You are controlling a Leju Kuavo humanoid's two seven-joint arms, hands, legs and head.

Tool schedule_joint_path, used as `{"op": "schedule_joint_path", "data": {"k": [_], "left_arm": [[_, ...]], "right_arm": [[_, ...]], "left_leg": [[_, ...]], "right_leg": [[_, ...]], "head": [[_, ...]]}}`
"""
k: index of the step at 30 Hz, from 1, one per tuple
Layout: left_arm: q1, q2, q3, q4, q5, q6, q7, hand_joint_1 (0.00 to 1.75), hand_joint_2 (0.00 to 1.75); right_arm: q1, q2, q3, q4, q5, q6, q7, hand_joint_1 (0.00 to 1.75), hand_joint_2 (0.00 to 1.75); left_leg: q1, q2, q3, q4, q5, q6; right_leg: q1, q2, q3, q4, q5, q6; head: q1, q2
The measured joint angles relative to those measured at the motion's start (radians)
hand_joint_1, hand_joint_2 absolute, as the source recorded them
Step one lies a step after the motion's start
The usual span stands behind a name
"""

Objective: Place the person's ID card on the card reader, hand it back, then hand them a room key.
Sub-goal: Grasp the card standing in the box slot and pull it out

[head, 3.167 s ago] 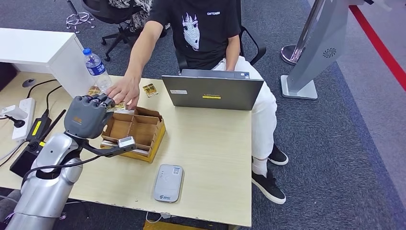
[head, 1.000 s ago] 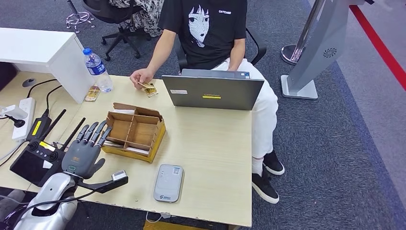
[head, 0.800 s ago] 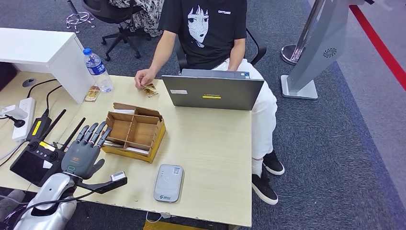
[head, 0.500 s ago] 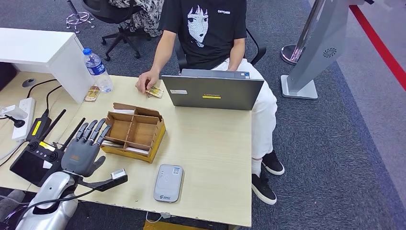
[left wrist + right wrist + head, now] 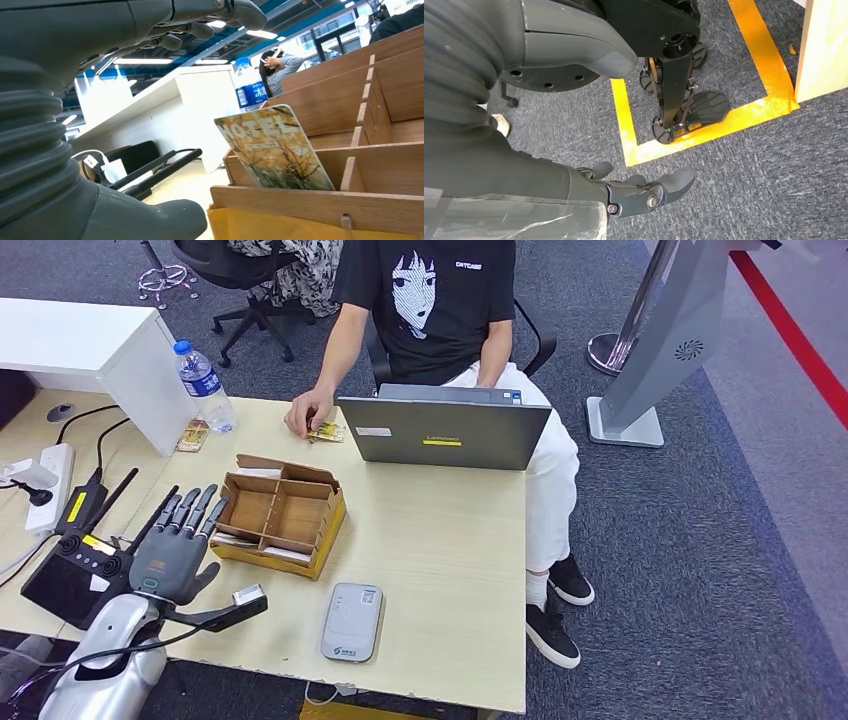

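Across the middle of the head view runs the table (image 5: 440, 540), its far edge met by the seated person (image 5: 440, 310), so whatever I pass over has a short way to travel. Beside the open laptop (image 5: 445, 430), the person's hand (image 5: 303, 412) rests on a card (image 5: 326, 431) at upper centre; I judge this to be the room key already handed across, though it could be their ID card. Left of centre sits the partitioned wooden box (image 5: 285, 515), kept near my arm, probably so I can draw keys from it; the left wrist view shows a hotel card (image 5: 275, 150) propped upright in one compartment. At lower centre lies the card reader (image 5: 352, 620), bare on top. My left hand (image 5: 178, 550), fingers spread and holding nothing, hovers at lower left beside the box. My right hand (image 5: 644, 192) hangs over carpet, fingers loosely apart, empty.
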Motion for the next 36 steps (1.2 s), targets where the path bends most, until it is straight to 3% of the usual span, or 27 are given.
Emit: {"op": "schedule_joint_path", "data": {"k": [11,12,16,17,36], "left_arm": [[-0.048,-0.033,0.0,0.064,-0.025,0.029,-0.01,0.0,1.75],[-0.049,-0.034,0.0,0.067,-0.025,0.03,-0.01,0.09,1.75],[-0.052,-0.038,0.0,0.077,-0.026,0.032,-0.01,1.66,1.75],[-0.053,-0.038,0.0,0.079,-0.026,0.032,-0.01,1.72,1.75],[-0.056,-0.04,0.0,0.106,-0.019,0.052,-0.02,1.75,1.75]], "right_arm": [[0.0,0.001,0.0,0.0,0.005,0.0,0.001,0.0,1.75],[0.0,0.001,0.0,0.0,0.005,0.001,0.001,0.0,1.75],[0.0,0.002,0.001,0.0,0.005,0.001,0.001,0.0,1.75],[0.0,0.002,0.001,0.0,0.006,0.001,0.001,0.0,1.75],[0.0,0.002,0.001,0.0,0.006,0.001,0.001,0.0,1.75]], "left_leg": [[0.0,0.0,0.0,0.0,0.0,0.0],[0.0,0.0,0.0,0.0,0.0,0.0],[0.0,0.0,0.0,0.0,0.0,0.0],[0.0,0.0,0.0,0.0,0.0,0.0],[0.0,0.0,0.0,0.0,0.0,0.0]], "right_leg": [[0.0,0.0,0.0,0.0,0.0,0.0],[0.0,0.0,0.0,0.0,0.0,0.0],[0.0,0.0,0.0,0.0,0.0,0.0],[0.0,0.0,0.0,0.0,0.0,0.0],[0.0,0.0,0.0,0.0,0.0,0.0]], "head": [[0.0,0.0],[0.0,0.0],[0.0,0.0],[0.0,0.0],[0.0,0.0]]}}
